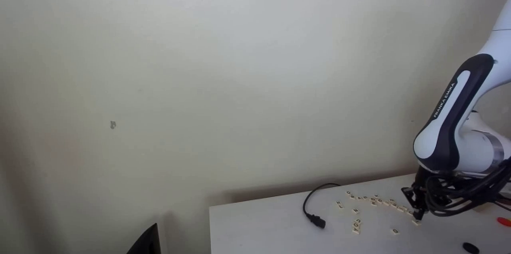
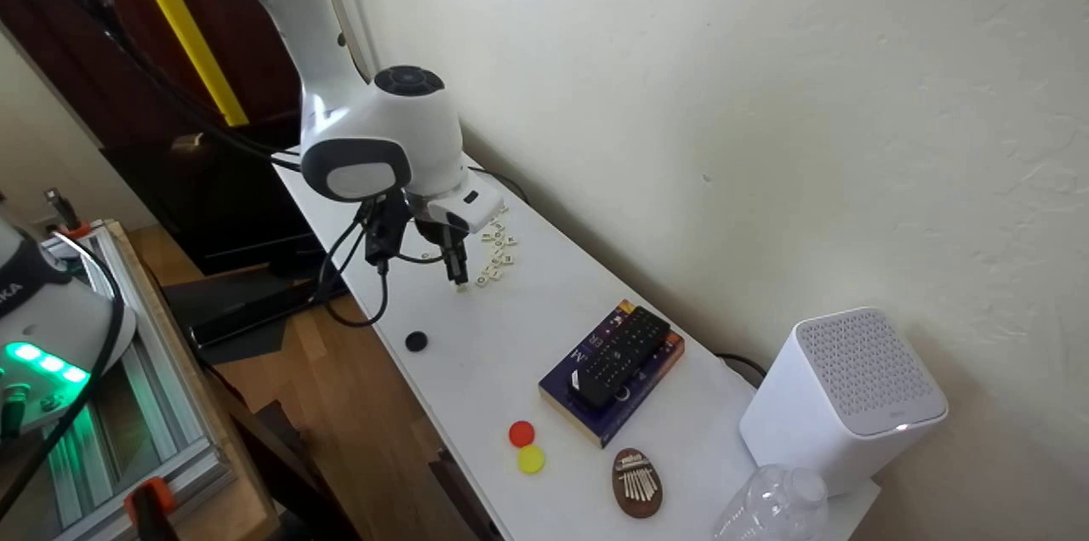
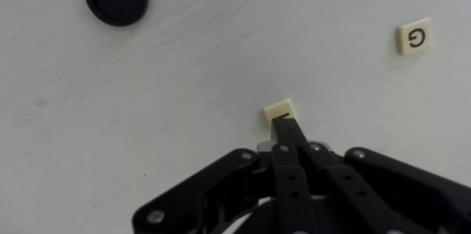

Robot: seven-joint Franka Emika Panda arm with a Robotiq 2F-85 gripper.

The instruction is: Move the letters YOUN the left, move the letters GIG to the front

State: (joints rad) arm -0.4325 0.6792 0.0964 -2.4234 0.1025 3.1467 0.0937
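On the white tabletop [image 1: 255,234] YOU tiles [image 1: 356,226] lie apart from the crooked row [image 1: 380,201], so YOUN looks mostly done, while GIG seems unfinished, one G tile [image 3: 415,38] alone and the gripper [image 3: 288,125], fingers pressed together, over a half-hidden tile [image 3: 279,110].

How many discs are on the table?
3 in view: the black disc near the edge of the table, then the red disc and the yellow disc side by side near the book. The arm covers part of the table, so others may be hidden.
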